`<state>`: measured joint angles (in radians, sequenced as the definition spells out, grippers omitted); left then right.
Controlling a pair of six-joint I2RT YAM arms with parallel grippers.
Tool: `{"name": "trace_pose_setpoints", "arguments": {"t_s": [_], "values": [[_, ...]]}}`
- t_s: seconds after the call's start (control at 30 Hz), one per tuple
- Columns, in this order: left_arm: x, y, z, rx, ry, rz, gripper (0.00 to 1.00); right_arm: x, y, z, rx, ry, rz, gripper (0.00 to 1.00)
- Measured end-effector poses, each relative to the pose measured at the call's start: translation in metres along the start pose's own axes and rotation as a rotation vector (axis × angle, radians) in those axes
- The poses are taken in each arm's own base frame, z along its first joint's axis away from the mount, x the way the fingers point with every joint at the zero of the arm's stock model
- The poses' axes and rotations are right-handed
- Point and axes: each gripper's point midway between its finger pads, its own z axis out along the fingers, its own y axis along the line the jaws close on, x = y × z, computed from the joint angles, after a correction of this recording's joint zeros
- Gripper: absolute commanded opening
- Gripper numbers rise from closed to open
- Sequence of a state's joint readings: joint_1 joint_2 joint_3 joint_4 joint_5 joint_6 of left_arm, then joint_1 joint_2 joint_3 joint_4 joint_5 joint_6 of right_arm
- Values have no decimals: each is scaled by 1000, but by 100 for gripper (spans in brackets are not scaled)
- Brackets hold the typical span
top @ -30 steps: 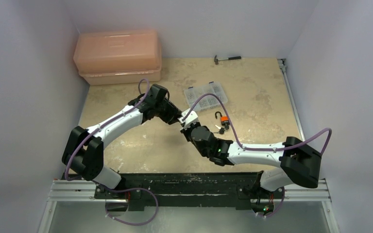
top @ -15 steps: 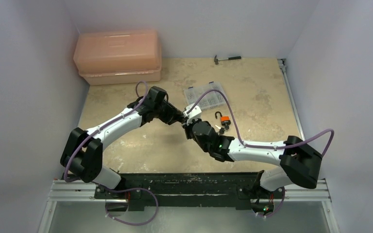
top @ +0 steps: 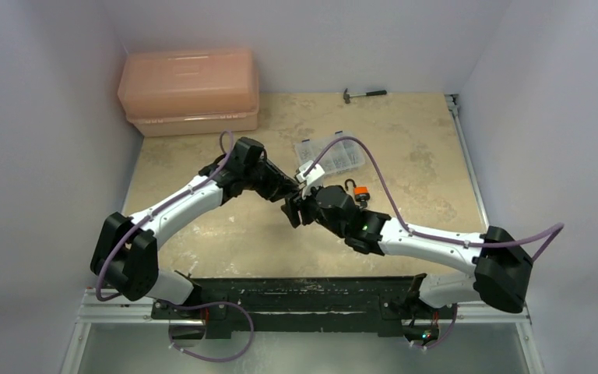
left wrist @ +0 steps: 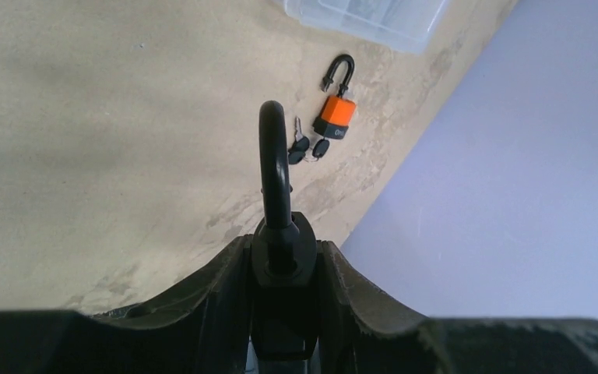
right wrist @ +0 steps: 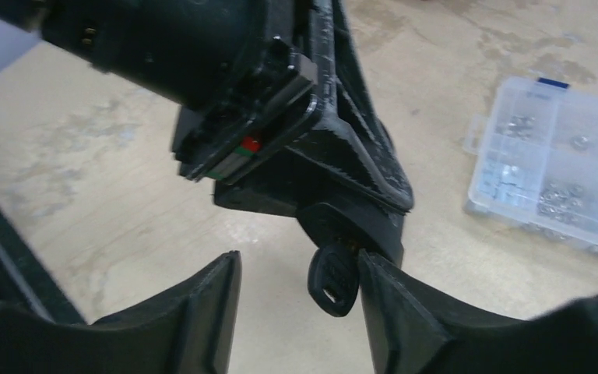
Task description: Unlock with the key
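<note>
Black-headed key (right wrist: 333, 282), freshly released by the spread right gripper (right wrist: 300, 312), hangs seemingly lodged in the black padlock (left wrist: 274, 167) clenched in the left gripper (left wrist: 283, 261).

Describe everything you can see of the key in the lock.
The key is small, with a rounded black plastic head pierced by a small slot near its free end. Its blade is hidden, pushed into the underside of the black padlock, which the left pincer clamps. The head hangs down, tilted, between the spread fingers of the right pincer, close to one finger; contact there cannot be told.
</note>
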<state>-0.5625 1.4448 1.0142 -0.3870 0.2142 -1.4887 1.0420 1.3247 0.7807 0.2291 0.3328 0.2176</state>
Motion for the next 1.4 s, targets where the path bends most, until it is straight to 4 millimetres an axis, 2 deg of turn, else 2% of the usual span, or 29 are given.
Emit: {"name": "trace_pose_setpoints", "arguments": {"t_s": [0.13, 0.3, 0.43, 0.57, 0.7, 0.87, 1.17, 1.4], "values": [[5, -2, -5, 16, 47, 6, 0, -3, 19, -12, -117, 57, -1, 79], [13, -3, -9, 23, 108, 11, 0, 0, 28, -33, -200, 112, 27, 85], [15, -4, -10, 35, 126, 26, 0, -11, 32, -59, -247, 106, 88, 88], [9, -8, -10, 62, 100, 77, 0, -21, 36, -73, -273, 92, 168, 94], [3, -17, -18, 123, 52, 146, 0, -16, 24, -75, -259, 103, 257, 95], [3, -39, -34, 265, 31, 208, 0, -7, 4, -69, -256, 132, 371, 99], [13, -57, -41, 429, 64, 346, 0, -35, -7, -69, -364, 75, 507, 99], [24, -84, -68, 594, 83, 451, 0, -57, -6, -78, -498, 16, 613, 99]]}}
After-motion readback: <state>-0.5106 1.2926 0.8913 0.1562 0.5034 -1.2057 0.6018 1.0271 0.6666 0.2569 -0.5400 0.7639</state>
